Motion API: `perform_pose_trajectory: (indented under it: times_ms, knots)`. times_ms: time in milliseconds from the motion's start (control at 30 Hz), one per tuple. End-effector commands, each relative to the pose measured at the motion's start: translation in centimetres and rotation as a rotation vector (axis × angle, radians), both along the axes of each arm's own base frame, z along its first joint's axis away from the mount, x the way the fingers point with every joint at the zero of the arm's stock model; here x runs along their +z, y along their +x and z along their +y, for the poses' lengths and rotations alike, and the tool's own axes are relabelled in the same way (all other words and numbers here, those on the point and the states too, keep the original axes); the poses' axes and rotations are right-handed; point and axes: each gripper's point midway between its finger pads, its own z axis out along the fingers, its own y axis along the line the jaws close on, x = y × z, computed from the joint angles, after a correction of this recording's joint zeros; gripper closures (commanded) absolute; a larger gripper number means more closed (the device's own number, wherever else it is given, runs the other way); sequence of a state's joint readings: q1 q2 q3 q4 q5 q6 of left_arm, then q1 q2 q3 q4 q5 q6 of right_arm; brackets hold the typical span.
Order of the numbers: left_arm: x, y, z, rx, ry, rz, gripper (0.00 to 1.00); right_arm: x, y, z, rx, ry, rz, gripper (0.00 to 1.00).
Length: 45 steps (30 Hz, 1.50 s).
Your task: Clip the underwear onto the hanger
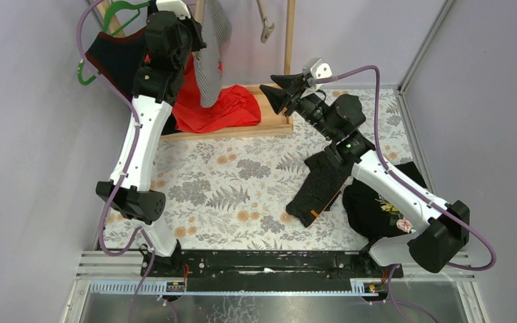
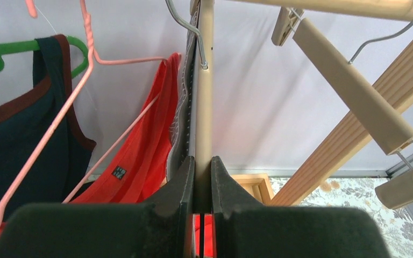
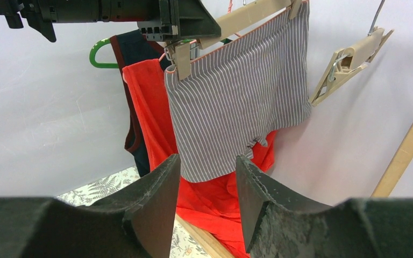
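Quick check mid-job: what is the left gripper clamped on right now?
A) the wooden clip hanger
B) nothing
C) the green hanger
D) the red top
A: the left gripper is shut on the bar of the wooden clip hanger, and the striped underwear hangs from it.

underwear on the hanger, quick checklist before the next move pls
1. Left gripper shut on the hanger: ok.
2. Near clip closed on the underwear: ok.
3. Far clip closed on the cloth: cannot tell, it sits at the picture's edge.
4. Right gripper open and empty: ok.
5. Right gripper apart from the underwear: ok.
6. Hanger's hook on a rail: cannot tell, the hook's top is out of view.
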<state>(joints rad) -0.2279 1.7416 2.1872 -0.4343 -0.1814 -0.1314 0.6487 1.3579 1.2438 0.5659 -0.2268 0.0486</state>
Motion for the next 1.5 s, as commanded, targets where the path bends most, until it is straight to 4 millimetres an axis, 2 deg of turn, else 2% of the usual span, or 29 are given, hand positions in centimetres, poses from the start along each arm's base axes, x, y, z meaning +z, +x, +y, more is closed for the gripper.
perform_pose_trajectory:
  times_ms: [0,167,400,700,900,1000,1300,1367,1467]
  knots:
    - [5.4,-0.2,1.0,0.036,-0.012,-0.188,1.00,1.6,-0.8,-0.2,0.004,0.025,-0.053,0.51]
    - [5.5,0.7,1.0,0.046,-0.004,-0.202,1.00,1.4,-0.8,-0.1,0.009,0.022,-0.050,0.51]
    - [4.7,2.3,1.2,0.042,-0.009,-0.176,1.00,1.2,-0.9,-0.2,0.008,0.023,-0.049,0.51]
    - [4.2,3.9,2.7,0.020,-0.062,-0.161,1.00,0.9,-0.9,-0.3,0.002,0.020,-0.046,0.51]
    - [3.6,4.6,2.6,0.002,-0.061,-0.151,1.00,0.4,-0.3,-0.4,-0.020,0.015,-0.026,0.50]
    - [3.0,4.8,2.5,-0.008,-0.062,-0.137,1.00,0.1,0.3,-0.5,-0.043,0.005,0.008,0.47]
    - [0.9,5.1,2.5,-0.017,-0.074,-0.061,0.77,-1.3,3.0,-1.2,-0.163,-0.018,0.079,0.42]
    - [0.7,4.7,2.6,-0.018,-0.082,-0.052,0.66,-1.5,3.7,-1.8,-0.216,-0.008,0.094,0.35]
    - [0.9,3.6,2.9,-0.003,-0.100,-0.048,0.37,-1.4,5.2,-3.2,-0.317,0.010,0.106,0.29]
